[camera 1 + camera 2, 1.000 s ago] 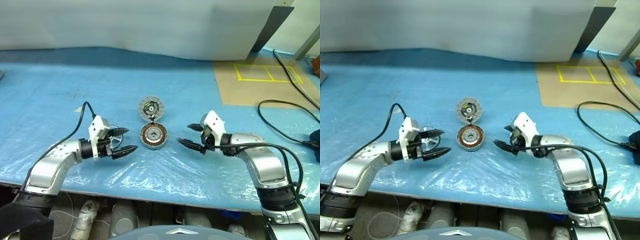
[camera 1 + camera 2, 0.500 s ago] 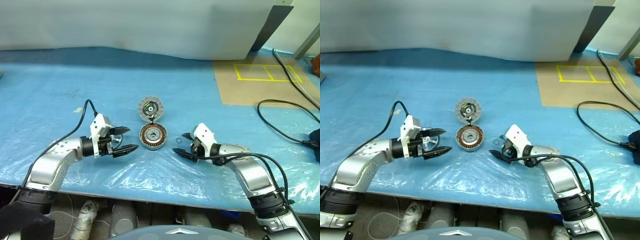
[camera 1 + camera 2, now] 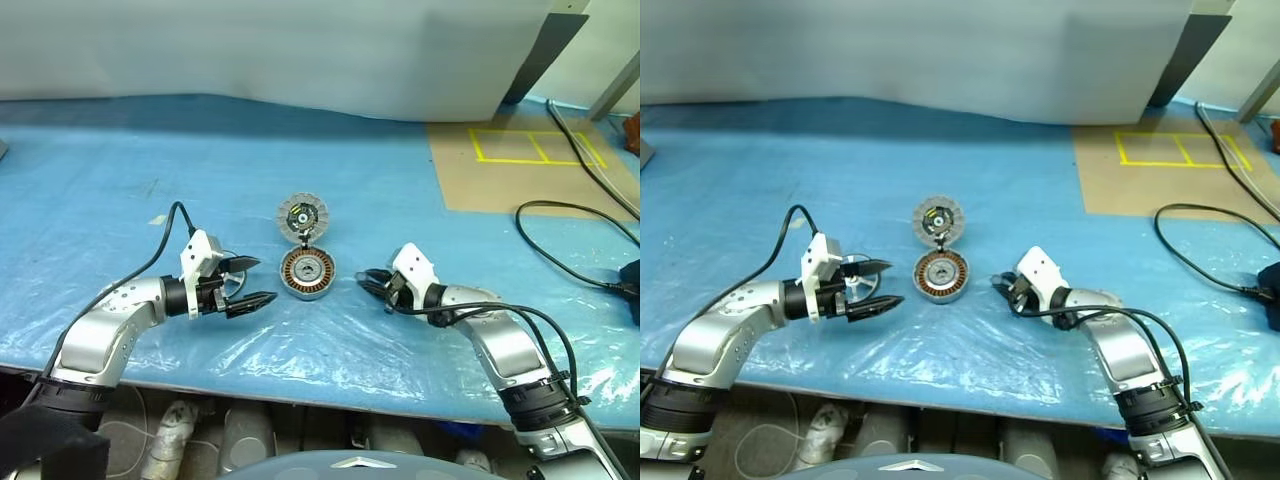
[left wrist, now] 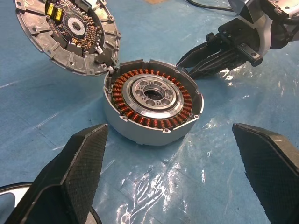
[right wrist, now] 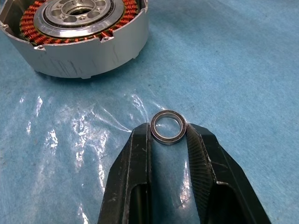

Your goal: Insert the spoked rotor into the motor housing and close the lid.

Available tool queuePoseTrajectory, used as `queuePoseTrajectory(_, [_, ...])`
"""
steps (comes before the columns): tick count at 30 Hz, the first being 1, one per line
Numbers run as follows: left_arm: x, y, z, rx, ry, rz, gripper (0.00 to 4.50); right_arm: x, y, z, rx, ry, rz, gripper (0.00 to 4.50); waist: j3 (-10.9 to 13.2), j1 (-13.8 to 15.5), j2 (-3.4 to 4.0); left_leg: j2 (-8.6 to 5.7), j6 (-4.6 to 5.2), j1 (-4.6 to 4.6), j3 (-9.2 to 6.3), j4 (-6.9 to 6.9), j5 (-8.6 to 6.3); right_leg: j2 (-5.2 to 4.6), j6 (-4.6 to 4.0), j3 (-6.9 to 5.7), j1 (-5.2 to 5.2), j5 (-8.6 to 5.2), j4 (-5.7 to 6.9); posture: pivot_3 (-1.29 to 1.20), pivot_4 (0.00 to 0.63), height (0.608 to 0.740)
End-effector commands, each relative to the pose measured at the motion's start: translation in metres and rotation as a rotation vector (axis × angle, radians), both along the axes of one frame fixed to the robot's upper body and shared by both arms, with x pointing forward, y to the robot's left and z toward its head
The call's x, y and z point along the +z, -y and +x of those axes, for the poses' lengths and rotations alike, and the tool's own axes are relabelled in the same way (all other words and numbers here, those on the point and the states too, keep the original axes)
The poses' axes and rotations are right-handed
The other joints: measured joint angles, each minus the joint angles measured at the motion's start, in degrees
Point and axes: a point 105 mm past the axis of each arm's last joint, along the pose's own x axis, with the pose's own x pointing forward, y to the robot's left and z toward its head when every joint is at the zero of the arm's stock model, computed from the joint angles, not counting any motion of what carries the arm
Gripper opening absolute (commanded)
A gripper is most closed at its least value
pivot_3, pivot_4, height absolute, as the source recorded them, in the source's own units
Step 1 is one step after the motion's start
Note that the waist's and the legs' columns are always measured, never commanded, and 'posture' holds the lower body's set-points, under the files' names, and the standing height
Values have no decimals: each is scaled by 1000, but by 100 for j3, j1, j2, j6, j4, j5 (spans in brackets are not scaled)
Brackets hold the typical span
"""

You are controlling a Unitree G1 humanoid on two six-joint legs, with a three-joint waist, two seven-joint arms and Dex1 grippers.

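Observation:
The motor housing (image 3: 306, 272) stands at the table's middle, its copper windings and hub facing up. Its lid (image 3: 302, 216) is swung open at the far edge, inner face showing. The spoked rotor (image 3: 854, 283) lies left of the housing, partly hidden behind my left gripper (image 3: 262, 280), which is open and points at the housing. My right gripper (image 3: 366, 279) is low on the sheet just right of the housing. It is shut on a small metal ring (image 5: 168, 126), held by its edges between the two fingertips.
Crinkled clear film covers the blue sheet (image 3: 300, 340) near the front edge. A brown board with yellow tape squares (image 3: 530, 160) lies at the back right. Black cables (image 3: 575, 245) run along the right side.
My right gripper has come down, then shut on the small ring that lay on the sheet. The left arm has not moved.

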Motion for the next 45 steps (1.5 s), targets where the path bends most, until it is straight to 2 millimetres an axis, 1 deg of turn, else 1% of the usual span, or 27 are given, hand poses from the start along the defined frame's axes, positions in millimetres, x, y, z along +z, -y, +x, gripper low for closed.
queuePoseTrajectory(1, [9, 1, 0, -10, 34, 3, 4500, -13, -1, -7, 3, -58, -2, 668, 0, 0, 0, 0, 0, 0, 0, 0, 0, 0, 0, 0, 0, 0, 0, 0, 150, 740])
queuePoseTrajectory(6, [7, -3, 0, -6, 31, 7, 4500, -11, -5, -9, 12, -58, 5, 668, 0, 0, 0, 0, 0, 1, 0, -1, 0, 0, 1, 0, 0, -1, 0, 0, 150, 740])
queuePoseTrajectory(8, [7, -3, 0, -10, 30, 7, 4500, -5, -7, -11, 22, -72, 39, 668, 0, 0, 0, 0, 0, 0, 0, -2, 0, 0, 1, 0, 0, -1, -1, 0, 150, 740])
queuePoseTrajectory(12, [11, -4, -2, -29, 50, 4, 4500, 33, -13, -6, 30, -21, 168, 668, 1, -2, 1, 0, 0, -2, 0, -4, 0, 0, 2, 0, -4, -1, -1, 0, 150, 740])
queuePoseTrajectory(16, [10, -3, -7, -58, 59, 3, 4500, 64, -31, -15, 159, -5, 225, 668, 2, -9, 3, -1, 0, -7, 0, -3, 0, 0, 2, 0, -9, -1, -1, 0, 150, 740])
queuePoseTrajectory(19, [8, -3, -8, -70, 68, 9, 4500, 76, -47, -14, 235, -2, 234, 668, 2, -5, 3, 2, 0, -6, 0, -5, 0, 1, 2, 0, -10, -1, 0, 0, 150, 740])
queuePoseTrajectory(25, [7, 1, -7, -102, 112, 38, 4500, 68, -72, -1, 367, -18, 138, 668, 2, -2, 3, 0, -1, -8, 0, -4, 0, 1, 1, -1, -10, -1, 0, 0, 150, 740])
queuePoseTrajectory(30, [5, 4, -11, -130, 132, 51, 4500, 63, -82, 9, 428, -5, 86, 668, 2, -4, 3, -1, -2, -21, 0, -3, 1, 0, 1, -2, -17, -1, 0, 0, 150, 740])
queuePoseTrajectory(35, [0, 6, -12, -129, 162, 66, 4500, 56, -85, 17, 440, 1, 58, 668, 2, -5, 3, -1, -2, -21, 0, -3, 1, 0, 1, -3, -19, -1, 1, 0, 150, 740])
queuePoseTrajectory(40, [0, 5, -12, -113, 170, 51, 4500, 53, -88, 15, 472, -4, 40, 668, 2, -3, 3, 0, -1, -21, 0, -2, 1, 0, 1, -3, -19, -1, 4, 0, 150, 740])
queuePoseTrajectory(45, [0, 5, -12, -109, 170, 48, 4500, 52, -89, 25, 433, 5, 50, 668, 2, -9, 3, 1, -1, -18, 0, 2, 1, 0, 1, -2, -19, -1, 11, 0, 150, 740])
